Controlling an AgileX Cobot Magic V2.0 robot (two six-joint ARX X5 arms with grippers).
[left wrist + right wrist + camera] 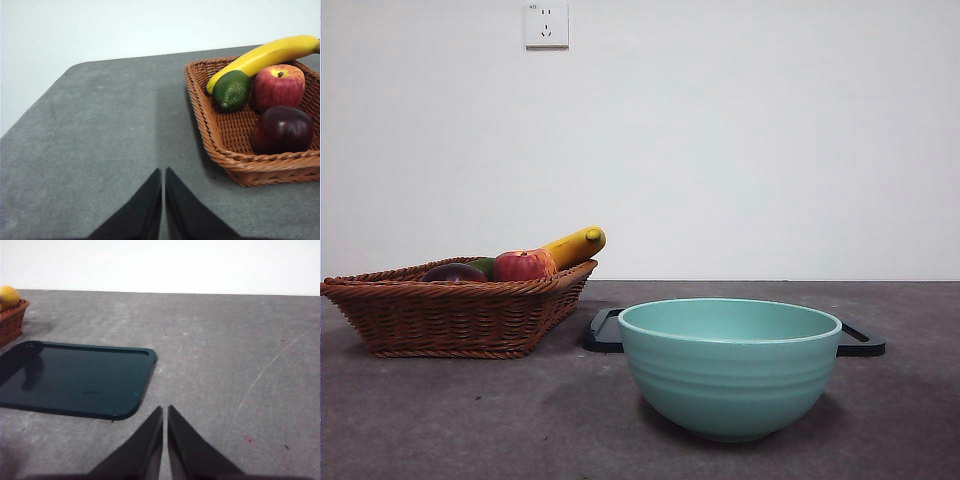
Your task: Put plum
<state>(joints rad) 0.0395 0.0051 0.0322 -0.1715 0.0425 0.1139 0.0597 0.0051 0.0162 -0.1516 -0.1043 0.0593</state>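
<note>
The dark maroon plum (282, 129) lies in a brown wicker basket (210, 120), next to a red apple (278, 86), a green fruit (231, 89) and a banana (260, 57). In the front view the plum (453, 273) shows just above the basket's rim (460, 305) at the left. My left gripper (163, 172) is shut and empty, over bare table, apart from the basket. My right gripper (165, 410) is shut and empty, next to a dark tray (75, 377). Neither gripper shows in the front view.
A teal bowl (730, 365) stands in the front middle of the table. The dark tray (605, 330) lies flat behind it. The apple (523, 265) and banana (575, 246) rise above the basket's rim. A wall socket (547, 25) is on the white wall.
</note>
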